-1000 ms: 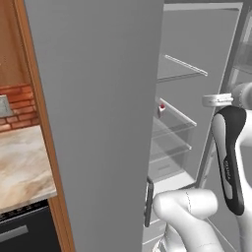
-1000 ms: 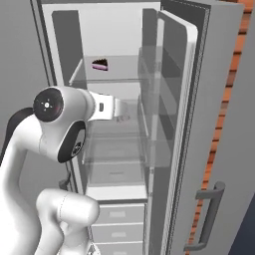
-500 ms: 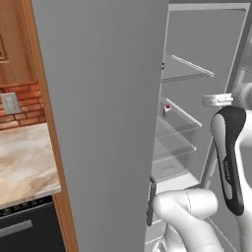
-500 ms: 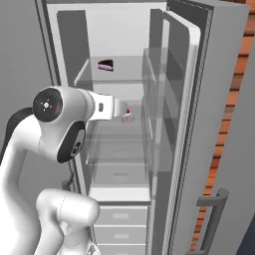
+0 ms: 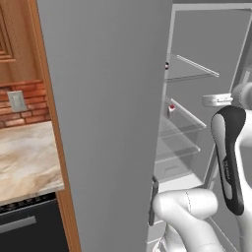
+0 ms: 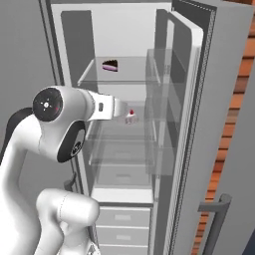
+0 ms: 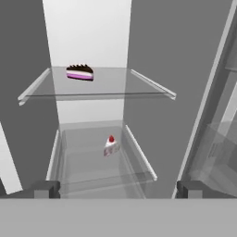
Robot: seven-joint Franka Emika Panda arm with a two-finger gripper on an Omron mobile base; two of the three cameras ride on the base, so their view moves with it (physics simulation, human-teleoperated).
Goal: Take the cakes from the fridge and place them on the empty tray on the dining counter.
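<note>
Nearest, the white arm (image 6: pixel 55 129) bends up in front of the open fridge (image 6: pixel 199 99), its forearm reaching level toward the shelves. The jaws (image 7: pixel 118 189) stand released, spread wide with nothing between them; their two dark tips (image 7: pixel 44 189) sit at the bottom corners of the hand view, pointed into the fridge interior and well short of either cake.

Just beyond, on the lower clear shelf (image 7: pixel 92 166), which looks like a shallow glass bin, sits the white cake (image 7: pixel 110 146) with its red top. It stands upright right of the middle of that shelf, about halfway back. From the right base view the same slice (image 6: pixel 130 117) shows just past the end of the forearm, and from the left base view it is a small red-and-white speck (image 5: pixel 172 109), hard to make out in detail.

Higher and farther back, the chocolate cake (image 7: pixel 79 72) rests on the upper glass shelf (image 7: pixel 99 85), left of centre, dark on top with pale and pinkish layers. It also shows in the right base view (image 6: pixel 110 65).

The right door (image 6: pixel 182 60) is swung open, with clear bins on its inner side. To the left of the fridge lie a marble worktop (image 5: pixel 27 162) and a brick wall (image 5: pixel 22 103).
</note>
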